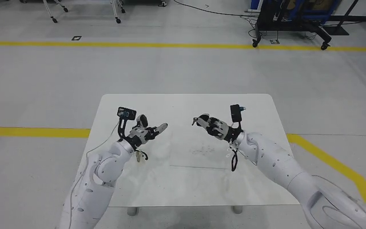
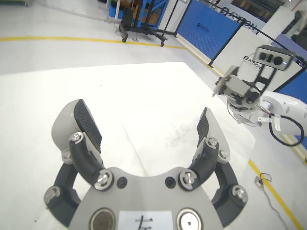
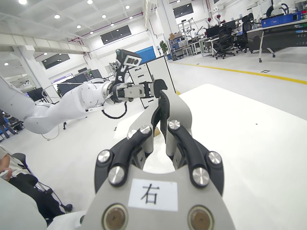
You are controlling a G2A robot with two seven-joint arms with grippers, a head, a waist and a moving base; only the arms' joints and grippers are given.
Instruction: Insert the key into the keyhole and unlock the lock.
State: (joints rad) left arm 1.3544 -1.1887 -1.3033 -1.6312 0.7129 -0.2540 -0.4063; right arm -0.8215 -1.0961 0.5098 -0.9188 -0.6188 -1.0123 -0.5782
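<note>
Both arms are held above the white table (image 1: pixel 189 183). My left gripper (image 1: pixel 153 124) (image 2: pixel 142 111) is over the table's left half, open, with nothing between its ribbed pads (image 2: pixel 87 123). It faces the right gripper (image 1: pixel 198 120) (image 2: pixel 219 86), which is over the middle, a short gap away. The right gripper (image 3: pixel 162 96) is shut. A small tan piece (image 3: pixel 157 131) shows between its fingers, and a thin tip (image 2: pixel 213 94) sticks out past them; this looks like the key. The left gripper (image 3: pixel 156 89) also appears beyond the right fingers.
Dark scuff marks (image 1: pixel 201 150) (image 2: pixel 178 134) lie near the table's middle, beside a faint seam (image 2: pixel 134 142). Yellow floor lines (image 1: pixel 171 44) run around the table. A wheeled black rack (image 1: pixel 291 23) stands far behind it.
</note>
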